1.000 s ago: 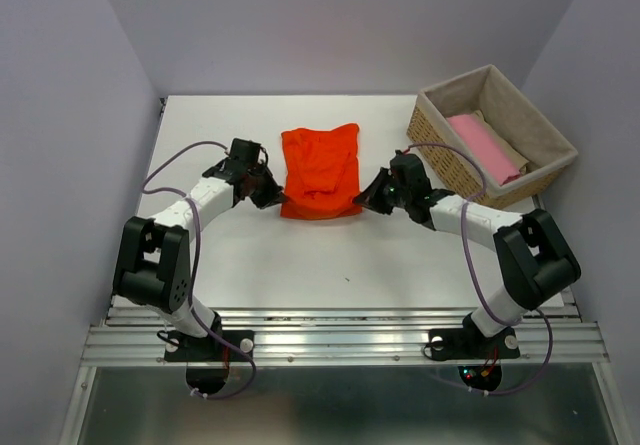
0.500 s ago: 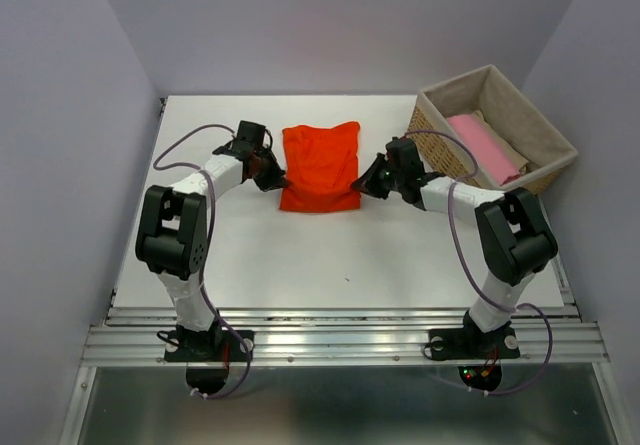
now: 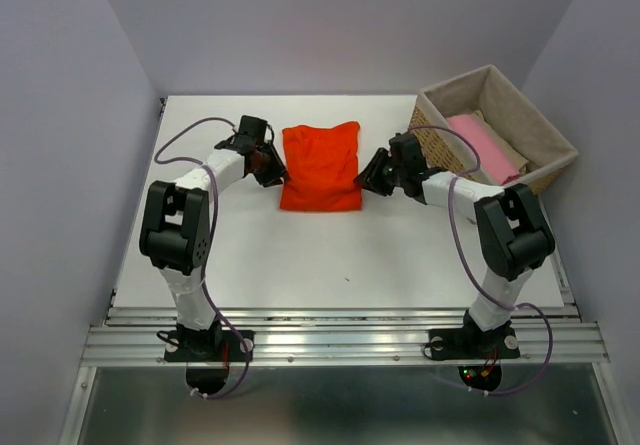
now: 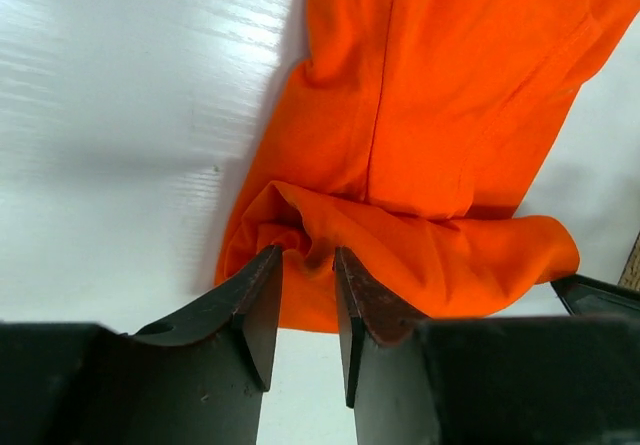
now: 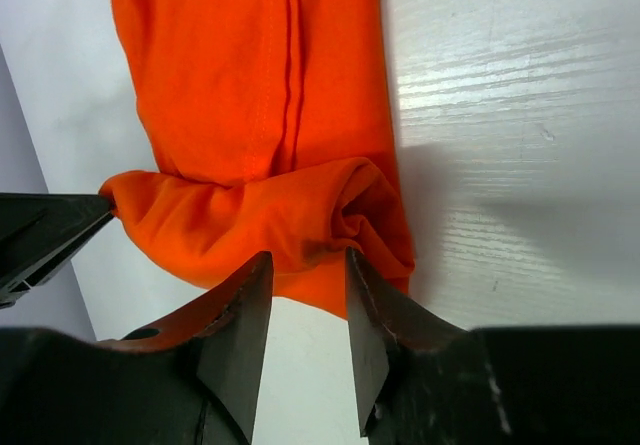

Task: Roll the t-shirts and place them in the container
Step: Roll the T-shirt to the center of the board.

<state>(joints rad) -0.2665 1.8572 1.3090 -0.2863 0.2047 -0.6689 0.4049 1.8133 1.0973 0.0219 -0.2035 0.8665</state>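
Observation:
An orange-red t-shirt (image 3: 320,165) lies on the white table (image 3: 300,255), its near end turned over into a thick roll (image 4: 420,255) (image 5: 250,225). My left gripper (image 3: 271,170) is at the roll's left end. Its jaws are open, the tips (image 4: 308,255) just touching the fabric with bare table showing between them. At the roll's right end my right gripper (image 3: 368,179) is open in the same way (image 5: 308,257), with cloth at its tips but nothing pinched. A pale pink t-shirt (image 3: 485,147) lies in the basket.
A wicker basket (image 3: 450,162) with a beige liner stands at the back right, close behind the right arm. Grey walls close in the table on three sides. A metal rail (image 3: 340,340) runs along the near edge.
Both grippers have moved away from me along the shirt's sides, and its near end has rolled over, so the shirt looks shorter. Both jaws have parted from shut and let go of the fabric.

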